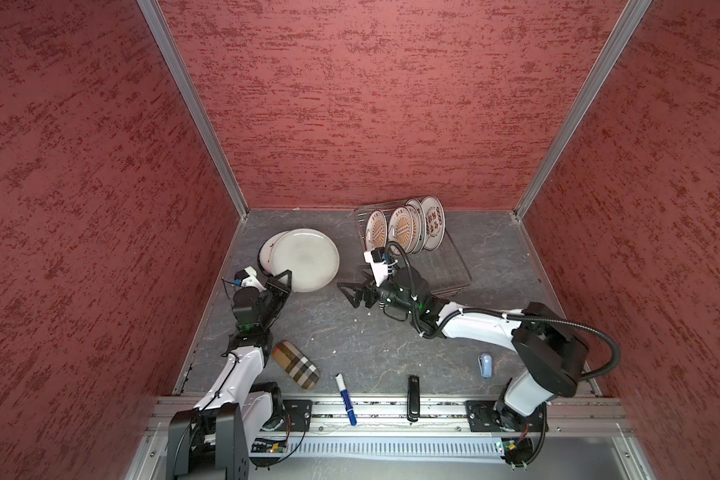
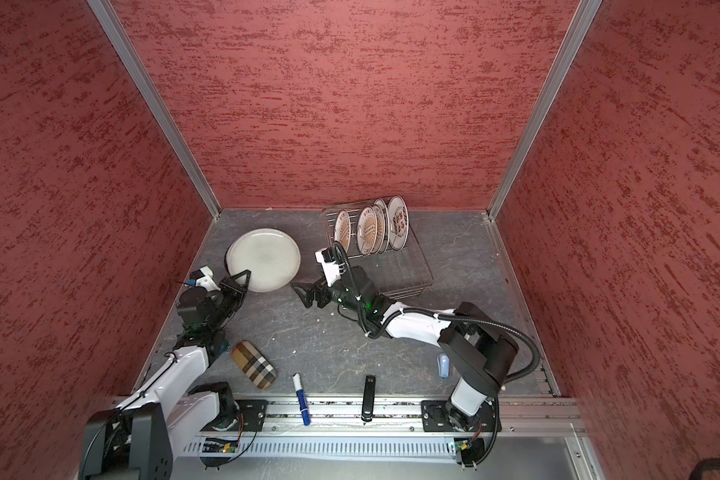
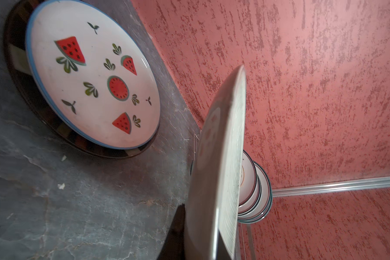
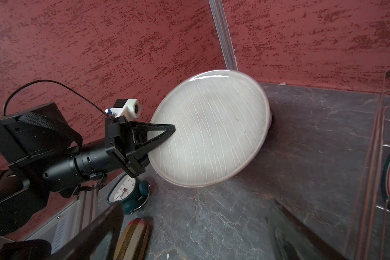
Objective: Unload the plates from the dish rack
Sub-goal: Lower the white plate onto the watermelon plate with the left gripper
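Observation:
My left gripper [image 1: 281, 280] [image 2: 240, 279] [image 4: 162, 135] is shut on the near rim of a large grey plate [image 1: 306, 259] [image 2: 263, 259] [image 3: 218, 168] [image 4: 209, 132] with fine white lines. The plate is tilted over a watermelon plate [image 3: 92, 83] [image 1: 267, 253], which lies flat on a dark plate at the back left. Several orange-centred plates [image 1: 404, 228] [image 2: 368, 230] [image 3: 257, 191] stand upright in the far end of the wire dish rack [image 1: 454, 270] [image 2: 412, 270] [image 4: 387, 135]. My right gripper [image 1: 350, 293] [image 2: 304, 295] [image 4: 194, 236] is open and empty over the table, between the rack and the grey plate.
A plaid case [image 1: 296, 365] [image 4: 133, 240], a blue marker [image 1: 346, 399], a black stapler [image 1: 413, 398] and a small light-blue item [image 1: 486, 365] lie along the front. A teal clock [image 4: 126, 191] stands under the left arm. Red walls close in three sides.

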`<act>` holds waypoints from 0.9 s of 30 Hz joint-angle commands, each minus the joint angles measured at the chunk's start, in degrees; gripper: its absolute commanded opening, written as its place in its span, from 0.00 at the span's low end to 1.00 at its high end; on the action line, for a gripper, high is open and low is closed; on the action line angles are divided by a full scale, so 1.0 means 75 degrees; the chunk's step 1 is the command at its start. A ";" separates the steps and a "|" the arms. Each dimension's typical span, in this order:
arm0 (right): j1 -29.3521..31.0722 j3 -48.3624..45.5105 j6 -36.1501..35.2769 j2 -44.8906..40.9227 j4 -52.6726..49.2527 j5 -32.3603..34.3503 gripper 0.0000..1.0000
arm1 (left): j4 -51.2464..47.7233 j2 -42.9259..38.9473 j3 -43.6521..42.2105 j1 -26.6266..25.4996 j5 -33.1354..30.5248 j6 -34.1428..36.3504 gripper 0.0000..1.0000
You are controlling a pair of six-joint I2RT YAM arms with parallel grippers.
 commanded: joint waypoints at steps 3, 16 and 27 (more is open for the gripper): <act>0.0056 0.0792 -0.0120 0.0610 -0.0227 0.0134 0.99 | 0.0914 0.0139 0.0511 0.0183 -0.0356 0.0043 0.00; 0.0058 0.2428 -0.0107 0.2172 -0.0899 -0.0023 0.99 | 0.0601 0.1477 0.1270 0.0295 -0.1489 0.0204 0.00; 0.0057 0.3237 -0.0247 0.3010 -0.1271 0.0247 0.99 | 0.0519 0.2615 0.1907 0.0313 -0.1886 0.0245 0.00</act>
